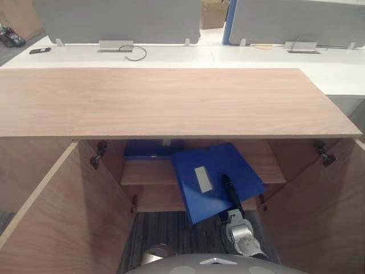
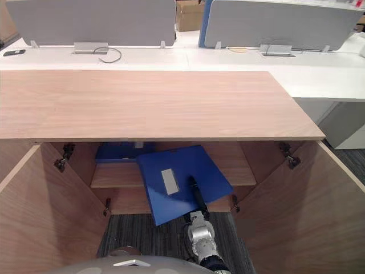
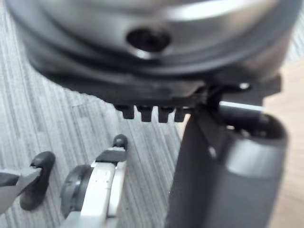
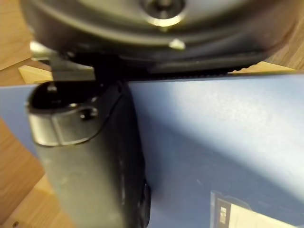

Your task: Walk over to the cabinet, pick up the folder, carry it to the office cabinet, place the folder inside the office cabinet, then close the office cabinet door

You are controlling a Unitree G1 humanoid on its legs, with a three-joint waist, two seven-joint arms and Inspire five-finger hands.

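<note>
My right hand [image 1: 230, 192] pinches the folder [image 1: 228, 162], thumb on top; I should slide it level onto the shelf [image 1: 145, 172] before letting go.

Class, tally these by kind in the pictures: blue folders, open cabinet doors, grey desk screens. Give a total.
Blue folders: 2, front folder, back folder
Open cabinet doors: 2, left door, right door
Grey desk screens: 2, left screen, right screen
Total: 6

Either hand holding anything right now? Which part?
Right hand pinches the blue folder at its near edge, thumb lying on top of the cover; the fingers beneath are hidden.
</note>
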